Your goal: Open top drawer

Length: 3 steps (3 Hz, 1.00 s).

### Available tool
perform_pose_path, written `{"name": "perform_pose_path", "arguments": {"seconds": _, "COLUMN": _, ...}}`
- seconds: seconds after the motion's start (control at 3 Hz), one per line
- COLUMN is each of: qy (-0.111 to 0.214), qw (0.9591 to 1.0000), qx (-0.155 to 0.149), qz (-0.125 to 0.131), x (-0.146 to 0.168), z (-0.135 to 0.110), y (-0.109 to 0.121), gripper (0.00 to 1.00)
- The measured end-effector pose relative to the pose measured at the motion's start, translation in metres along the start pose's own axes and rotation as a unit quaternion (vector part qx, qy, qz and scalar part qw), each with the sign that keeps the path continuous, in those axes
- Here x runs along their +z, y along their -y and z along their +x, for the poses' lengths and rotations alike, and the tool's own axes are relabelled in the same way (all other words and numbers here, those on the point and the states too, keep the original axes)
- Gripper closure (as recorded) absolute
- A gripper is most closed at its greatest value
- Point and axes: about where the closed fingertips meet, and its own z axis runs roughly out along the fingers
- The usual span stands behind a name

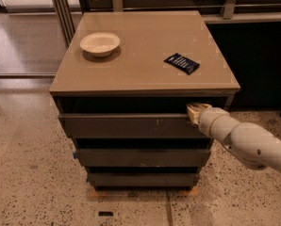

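Just one claw at one top drawer

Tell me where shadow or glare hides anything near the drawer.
Camera view: deep shadow under the tabletop hides the gap above the top drawer; the pale gripper at that drawer's upper right edge stands out against it; mild glare on the floor, upper left.

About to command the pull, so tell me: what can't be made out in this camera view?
The gripper sits at the right upper edge of the top drawer; its hold is hidden in the dark gap under the cabinet top.
Inside of the top drawer: hidden by the cabinet top and shadow.
The arm: cut off by the right edge.
The packet: print too small to read.
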Motion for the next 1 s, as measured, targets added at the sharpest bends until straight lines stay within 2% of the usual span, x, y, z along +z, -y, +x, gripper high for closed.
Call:
{"name": "perform_pose_path", "arguments": {"seconds": 0.33, "qy": 0.0, "qw": 1.0, "qx": 0.0, "qz": 0.0, "x": 0.0, "z": 0.0, "y": 0.0, "gripper": 1.0}}
{"name": "perform_pose_path", "arguments": {"seconds": 0.67, "qy": -0.026, "qw": 0.9997, "qx": -0.006, "qz": -0.001, "x": 0.0, "z": 0.004, "y": 0.0, "gripper": 1.0}}
{"name": "perform_pose_path", "arguments": {"seconds": 1.0, "qy": -0.062, "qw": 0.9979, "qx": 0.004, "qz": -0.017, "x": -0.003, "z": 0.006, "y": -0.019, "gripper": 1.0}}
